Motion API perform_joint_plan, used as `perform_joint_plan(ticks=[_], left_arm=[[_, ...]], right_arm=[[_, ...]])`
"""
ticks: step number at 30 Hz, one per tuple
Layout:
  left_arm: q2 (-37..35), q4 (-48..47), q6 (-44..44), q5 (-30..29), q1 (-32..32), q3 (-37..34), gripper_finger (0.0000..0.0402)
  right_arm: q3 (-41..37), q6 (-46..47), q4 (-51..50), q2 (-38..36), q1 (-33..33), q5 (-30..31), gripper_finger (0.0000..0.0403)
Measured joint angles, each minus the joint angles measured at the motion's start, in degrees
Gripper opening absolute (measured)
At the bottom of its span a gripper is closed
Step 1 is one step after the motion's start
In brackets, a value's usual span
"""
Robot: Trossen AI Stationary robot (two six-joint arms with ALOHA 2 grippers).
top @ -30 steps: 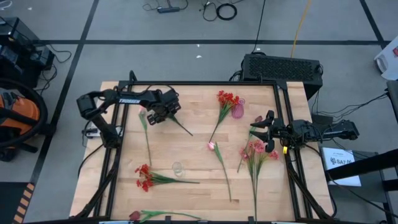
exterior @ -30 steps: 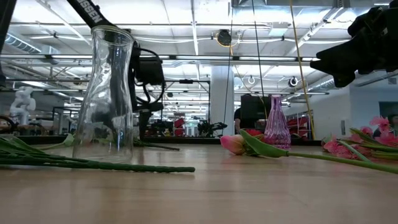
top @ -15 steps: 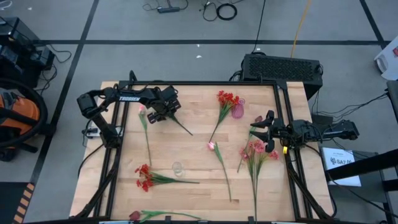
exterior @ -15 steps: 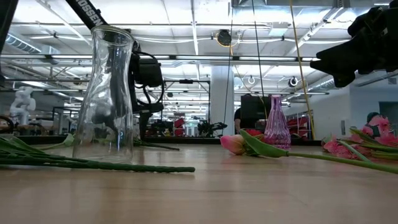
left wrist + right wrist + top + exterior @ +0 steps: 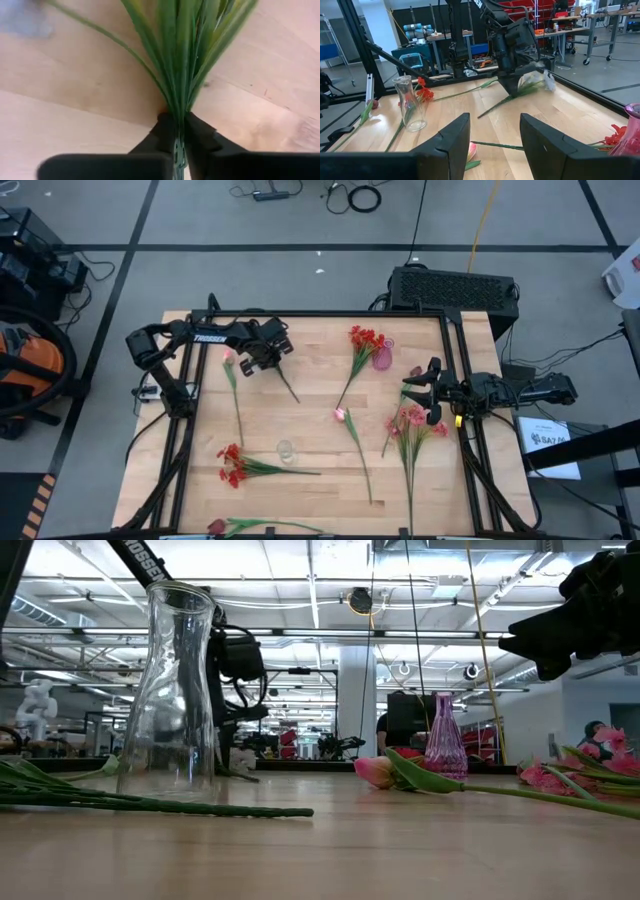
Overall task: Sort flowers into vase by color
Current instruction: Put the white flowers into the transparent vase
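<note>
My left gripper (image 5: 268, 360) stands at the table's far left, shut on a pale-blossomed flower spray (image 5: 540, 79). Its thin stem (image 5: 290, 385) runs out toward the table's middle. A clear glass vase (image 5: 286, 450) stands near the table's middle front, a pink vase (image 5: 383, 358) at the far right. Lying flat on the table are red sprays (image 5: 365, 340) (image 5: 232, 465), a pink spray (image 5: 410, 420), a pink tulip (image 5: 340, 415) and a pink bud on its stem (image 5: 228, 358). My right gripper (image 5: 425, 392) hovers open at the right edge, nothing between its fingers. My left gripper pinches the spray between its two fingers where the green leaves fan out from the stem (image 5: 178, 112), close below the blossoms. The fingers come from above, pointing down. The blossom end and the stem both lie along the table.
A red bud (image 5: 215, 527) lies at the table's front edge. A black frame (image 5: 330, 314) runs around the table. A black box (image 5: 452, 288) stands behind the far right corner. A pink tulip and a red spray's stem lie between the two vases.
My left gripper has shut on the pale spray. The spray's stem has turned about, its free end swinging toward the table's left.
</note>
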Motion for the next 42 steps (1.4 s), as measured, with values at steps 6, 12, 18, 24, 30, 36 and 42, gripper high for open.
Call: perform_joint_plan(ticks=[6, 12, 18, 24, 30, 36, 42], left_arm=[[-1.31, 9.09, 0.97, -1.00, -1.63, -0.24, 0.0024], [-7.07, 19.60, 8.09, -4.10, -2.94, -0.15, 0.0019], [-15.22, 26.45, 24.74, -8.68, -5.35, 2.52, 0.0017], [-17.86, 27.06, 53.19, -8.72, -10.18, 9.58, 0.0016], [-17.95, 27.14, 73.90, -8.16, -15.46, 12.68, 0.0022], [-18.62, 28.33, 74.80, -8.52, -18.40, 12.83, 0.0012], [-23.76, 31.45, 74.59, -8.93, -22.64, 10.66, 0.0012]], right_arm=[[0.00, 0.02, 0.01, 0.00, 0.00, 0.00, 0.0164], [0.00, 0.02, 0.00, 0.00, 0.00, -0.02, 0.0164], [0.00, 0.02, 0.02, 0.00, 0.00, -0.02, 0.0164], [0.00, 0.01, 0.02, 0.00, 0.00, -0.01, 0.0164], [0.00, 0.02, 0.00, 0.00, 0.00, 0.00, 0.0164], [0.00, 0.02, 0.00, 0.00, -0.02, 0.00, 0.0164], [0.00, 0.02, -0.02, 0.00, -0.01, 0.00, 0.0164]])
